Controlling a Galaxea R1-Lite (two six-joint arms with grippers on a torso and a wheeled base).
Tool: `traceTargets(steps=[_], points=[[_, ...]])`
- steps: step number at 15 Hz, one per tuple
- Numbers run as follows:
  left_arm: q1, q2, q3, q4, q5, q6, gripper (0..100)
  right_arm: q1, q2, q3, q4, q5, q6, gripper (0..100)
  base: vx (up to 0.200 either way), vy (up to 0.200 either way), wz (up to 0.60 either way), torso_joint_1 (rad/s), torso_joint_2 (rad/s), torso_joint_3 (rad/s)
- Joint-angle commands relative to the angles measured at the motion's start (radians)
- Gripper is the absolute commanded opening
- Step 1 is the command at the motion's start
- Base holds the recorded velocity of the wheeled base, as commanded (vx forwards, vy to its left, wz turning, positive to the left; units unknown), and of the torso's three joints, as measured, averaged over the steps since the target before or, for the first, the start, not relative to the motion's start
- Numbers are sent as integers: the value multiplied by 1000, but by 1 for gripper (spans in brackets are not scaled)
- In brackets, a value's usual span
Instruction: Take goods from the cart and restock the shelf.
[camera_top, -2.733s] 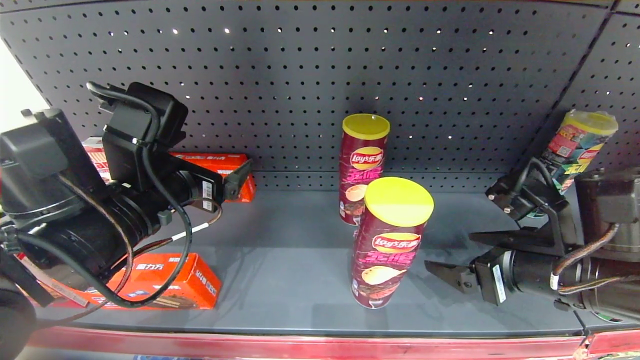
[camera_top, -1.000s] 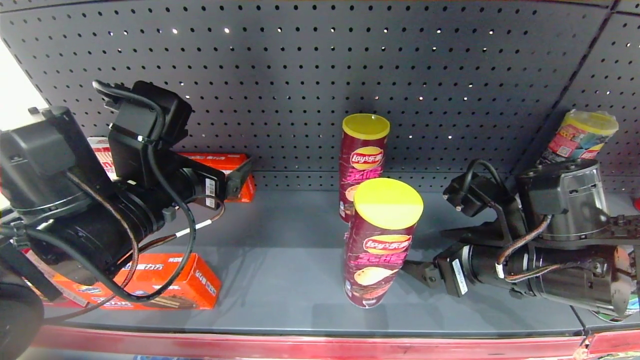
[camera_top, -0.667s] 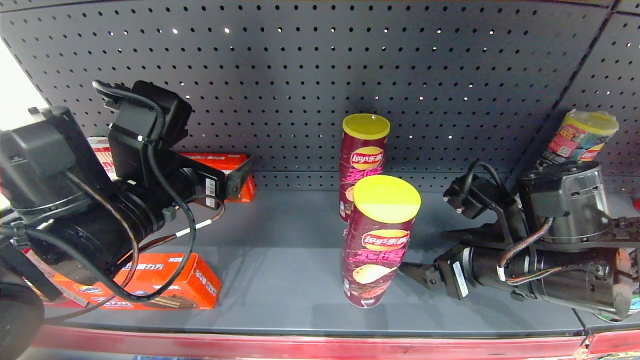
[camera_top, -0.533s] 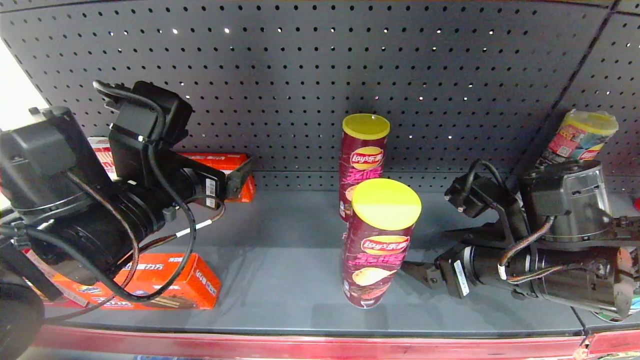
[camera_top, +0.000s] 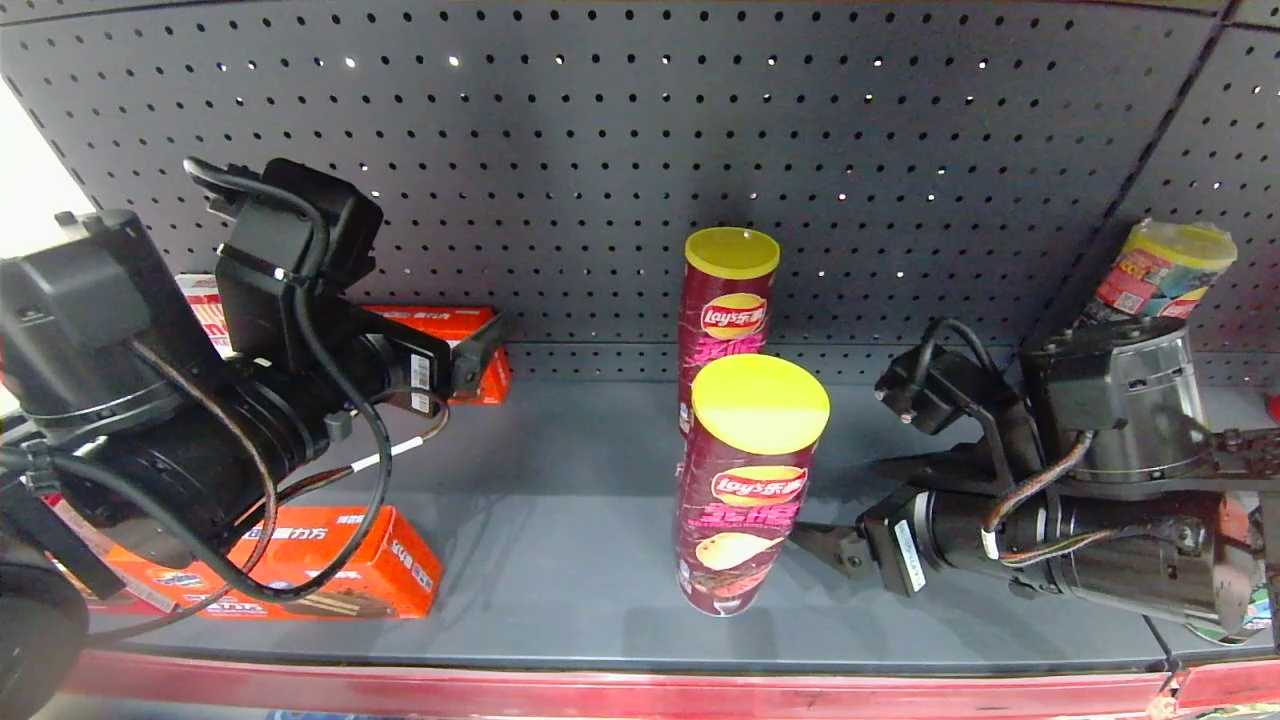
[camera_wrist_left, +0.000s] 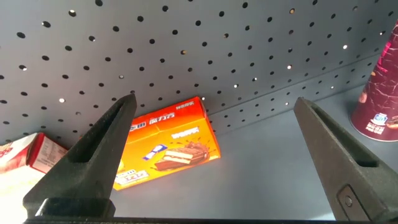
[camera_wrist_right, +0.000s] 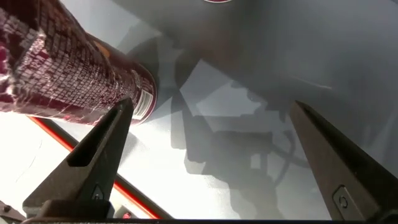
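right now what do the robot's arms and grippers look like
Both arms are black and cylindrical. The left arm carries looping black cables, a brown braided cable and a small white label. The right arm has a brown braided cable and a white label too. The left gripper and right gripper each have two dark, wedge-shaped fingers tapering to points.

A dark grey pegboard panel (camera_top: 600, 130) fills the upper frame. An orange wafer box (camera_top: 340, 570) lies at lower left. A second orange box (camera_top: 430, 325) lies at mid left against the panel, with a red-and-white box (camera_top: 197, 300) just beside it. A clear-wrapped multicoloured can (camera_top: 1165, 265) sits at upper right.
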Motion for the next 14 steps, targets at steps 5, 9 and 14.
traceTargets(steps=[5, 9, 14], points=[[-4, -83, 47, 20, 2, -1, 100, -34, -146, 47, -2, -3, 1, 100, 0, 0, 0, 0, 0, 0], [-26, -373, 75, 161, 5, -1, 100, -31, -412, 155, -3, 0, 0, 100, 0, 0, 0, 0, 0, 0], [-56, -764, 308, 250, 8, 54, 100, -8, -724, 359, 1, -3, -19, 100, 0, 0, 0, 0, 0, 0]])
